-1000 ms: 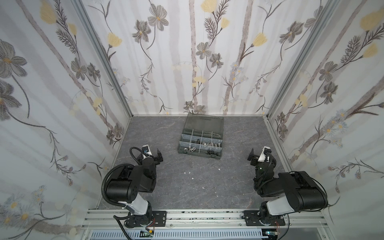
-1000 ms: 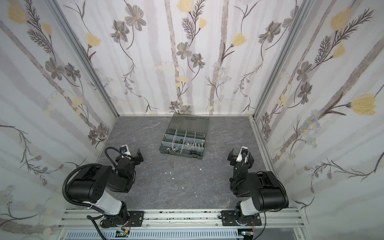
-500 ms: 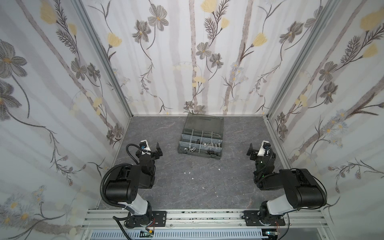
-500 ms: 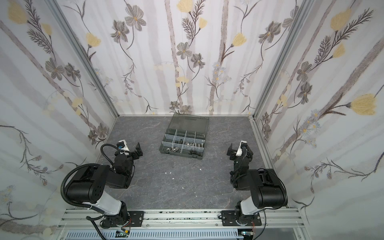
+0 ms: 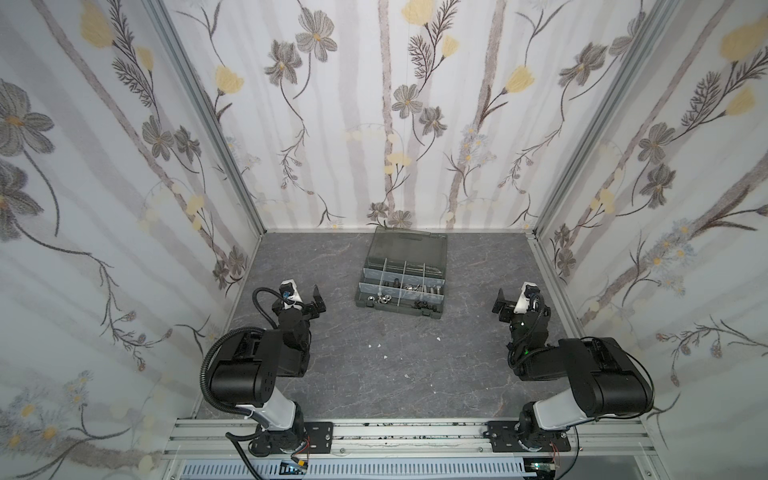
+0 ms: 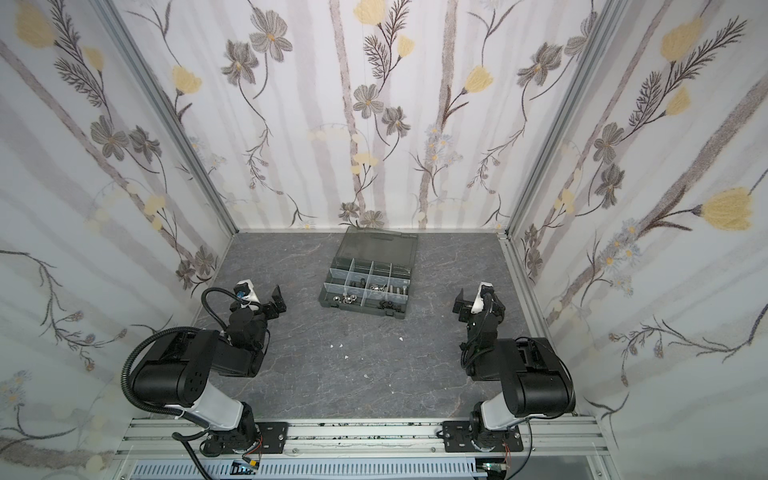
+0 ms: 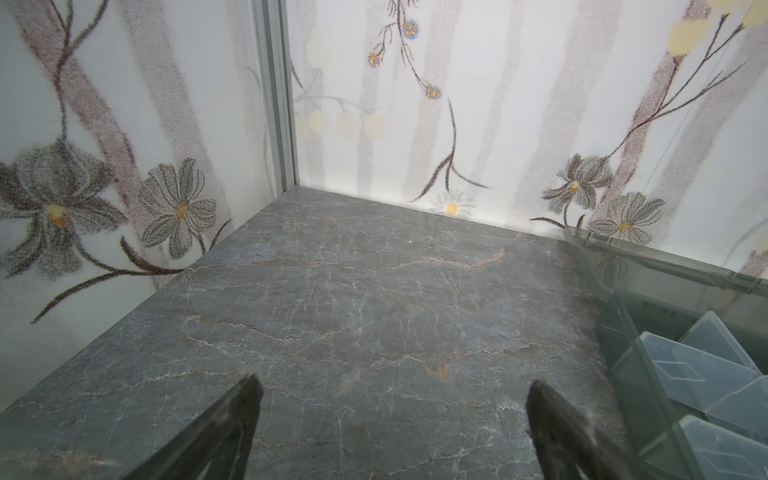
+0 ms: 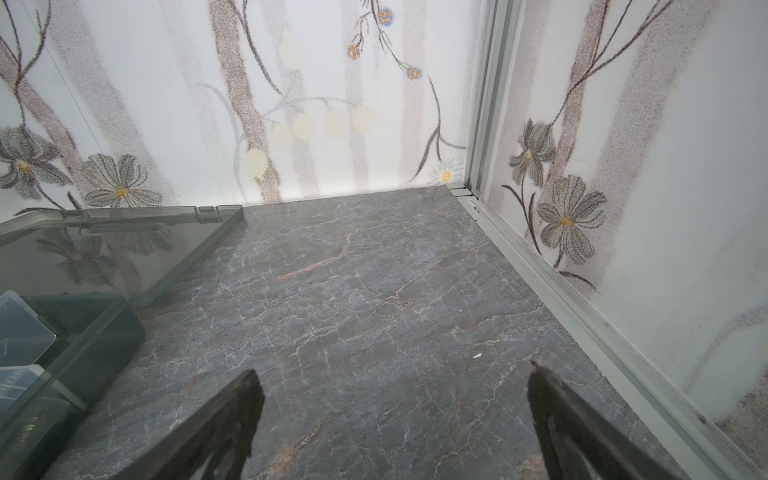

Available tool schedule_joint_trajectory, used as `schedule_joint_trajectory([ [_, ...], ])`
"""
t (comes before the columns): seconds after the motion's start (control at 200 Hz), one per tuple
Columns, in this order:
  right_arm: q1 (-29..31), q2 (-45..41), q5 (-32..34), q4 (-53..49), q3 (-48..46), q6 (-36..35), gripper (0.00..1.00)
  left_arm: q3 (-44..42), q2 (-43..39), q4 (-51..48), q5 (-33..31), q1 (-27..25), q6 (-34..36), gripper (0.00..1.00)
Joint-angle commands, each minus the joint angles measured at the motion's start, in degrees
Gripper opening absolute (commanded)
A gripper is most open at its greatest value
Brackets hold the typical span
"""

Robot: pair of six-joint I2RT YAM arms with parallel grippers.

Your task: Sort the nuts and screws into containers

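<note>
The containers are compartments of a dark grey-green organizer case (image 5: 439,297) (image 6: 404,296) with its smoky lid (image 5: 405,247) lying open toward the back wall. Silver nuts (image 5: 382,298) (image 6: 347,298), silver screws (image 5: 428,289) (image 6: 395,289) and black nuts (image 5: 424,306) lie inside different compartments. My left gripper (image 5: 303,301) (image 6: 262,303) (image 7: 392,386) hovers open and empty left of the case (image 7: 648,365). My right gripper (image 5: 519,305) (image 6: 478,307) (image 8: 392,382) hovers open and empty right of the case (image 8: 95,332). Both wrist views show only bare floor between the fingertips.
Small white flecks (image 5: 378,345) (image 5: 437,340) dot the grey marble floor in front of the case. Flowered walls enclose the floor on three sides. An aluminium rail (image 5: 395,432) with both arm bases runs along the front edge.
Both wrists have shifted slightly toward the back wall and settled, each beside the case. The jaws stayed open and nothing was picked up.
</note>
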Motion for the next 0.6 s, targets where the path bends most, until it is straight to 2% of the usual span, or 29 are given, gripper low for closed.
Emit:
schedule_joint_trajectory([
  [0.0,0.04,-0.28,-0.24,1.74,-0.15,-0.23,1.0,0.12,-0.13,1.05,0.21,0.02,-0.25,1.0],
  [0.594,0.11,-0.1,-0.19,1.47,0.08,-0.21,0.99,0.19,-0.14,1.03,0.18,0.02,-0.27,1.0],
])
